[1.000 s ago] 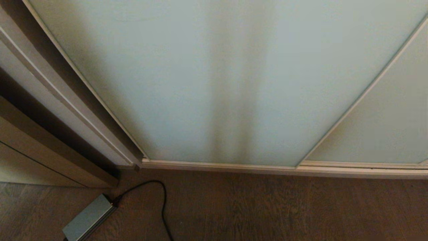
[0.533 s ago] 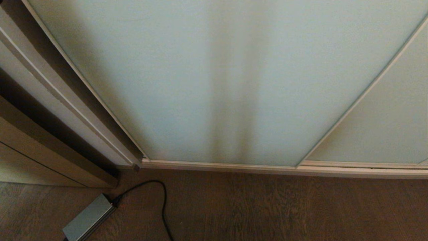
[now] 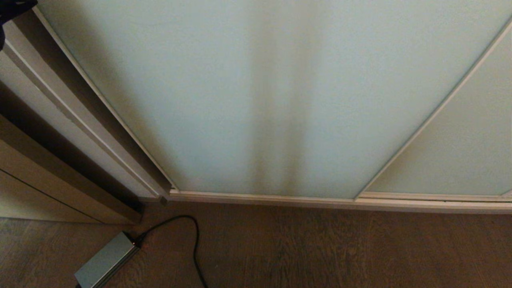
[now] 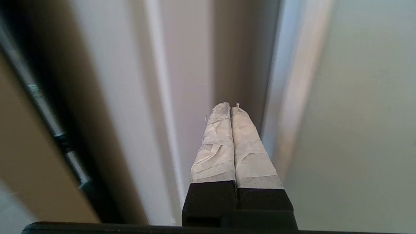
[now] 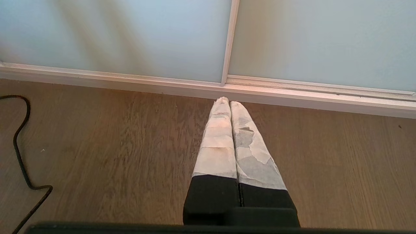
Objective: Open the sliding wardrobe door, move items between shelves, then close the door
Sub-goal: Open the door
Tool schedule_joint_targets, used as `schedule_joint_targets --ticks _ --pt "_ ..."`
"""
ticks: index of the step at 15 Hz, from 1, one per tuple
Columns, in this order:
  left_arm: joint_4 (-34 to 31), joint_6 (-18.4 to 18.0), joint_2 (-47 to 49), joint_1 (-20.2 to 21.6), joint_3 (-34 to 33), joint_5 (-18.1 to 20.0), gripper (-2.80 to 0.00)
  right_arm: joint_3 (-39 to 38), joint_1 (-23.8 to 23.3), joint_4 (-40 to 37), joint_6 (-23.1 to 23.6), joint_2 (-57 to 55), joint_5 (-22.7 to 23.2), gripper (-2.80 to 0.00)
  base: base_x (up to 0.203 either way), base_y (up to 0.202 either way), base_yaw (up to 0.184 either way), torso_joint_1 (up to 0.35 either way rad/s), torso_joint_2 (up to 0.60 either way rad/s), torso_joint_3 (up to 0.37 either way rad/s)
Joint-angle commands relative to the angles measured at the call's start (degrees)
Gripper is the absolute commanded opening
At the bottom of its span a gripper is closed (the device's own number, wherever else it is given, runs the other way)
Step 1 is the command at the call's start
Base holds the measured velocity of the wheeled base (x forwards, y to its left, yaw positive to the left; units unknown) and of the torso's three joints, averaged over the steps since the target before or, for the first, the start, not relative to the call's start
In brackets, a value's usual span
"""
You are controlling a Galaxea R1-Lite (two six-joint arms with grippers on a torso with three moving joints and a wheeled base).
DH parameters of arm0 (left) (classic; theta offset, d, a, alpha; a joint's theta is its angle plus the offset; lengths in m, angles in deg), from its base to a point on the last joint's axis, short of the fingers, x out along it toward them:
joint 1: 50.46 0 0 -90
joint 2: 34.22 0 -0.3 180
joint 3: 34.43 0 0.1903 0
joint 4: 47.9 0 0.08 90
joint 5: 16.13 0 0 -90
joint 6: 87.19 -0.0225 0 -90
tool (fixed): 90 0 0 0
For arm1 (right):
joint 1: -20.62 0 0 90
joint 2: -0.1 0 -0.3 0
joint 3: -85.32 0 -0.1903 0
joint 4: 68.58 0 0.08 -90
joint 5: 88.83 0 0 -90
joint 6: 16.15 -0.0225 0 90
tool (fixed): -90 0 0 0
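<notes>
At the door's left edge: I have the left gripper (image 4: 230, 109) raised to the recess between the beige side frame (image 4: 191, 65) and the slim off-white stile (image 4: 299, 81); its taped fingers are pressed together with nothing between them
Why held so: I judge the closed tips serve as one narrow wedge, meant to slip behind the stile and push it sideways; a wide stance would not fit that gap
Contact: I cannot tell whether the tips touch the stile; they look just beside it
Sliding wardrobe door (image 3: 248, 100): shut, filling the opening ahead of me, its bottom rail on the floor track (image 3: 320, 202); a second panel (image 3: 460, 160) overlaps behind it on the right
Door axis: long axis upright; face towards me; travel, I judge, runs sideways along the track
Right gripper (image 5: 229, 102): parked low, pointing down at the wooden floor (image 5: 97, 146) near the track; fingers together, empty
Items and shelves: hidden behind the frosted glass
Floor clutter: a grey power brick (image 3: 106, 260) with black cable (image 3: 196, 240), lower left, well apart from the door's path
</notes>
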Motion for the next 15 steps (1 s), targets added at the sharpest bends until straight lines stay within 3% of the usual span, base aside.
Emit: schedule_joint_targets --ticks 1,5,9,15 --pt "0.26 0.06 2.38 0.27 1.35 0.84 -2.8 0.0 0.0 0.01 -0.05 0.1 0.02 -2.8 0.0 0.0 0.0 0.0 0.0 0.0" --pt "-1.65 0.03 6.05 2.35 8.15 1.44 -2.8 0.0 0.08 0.03 -0.03 0.1 0.02 -2.8 0.0 0.0 0.0 0.0 0.0 0.0" --pt "-4.32 0.31 6.86 3.17 8.83 7.46 -2.8 0.0 0.0 0.04 0.02 0.1 0.02 -2.8 0.0 0.0 0.0 0.0 0.0 0.0" --pt "-5.67 1.11 7.14 3.17 9.09 12.46 -2.8 0.0 0.0 0.04 -0.05 0.1 0.02 -2.8 0.0 0.0 0.0 0.0 0.0 0.0"
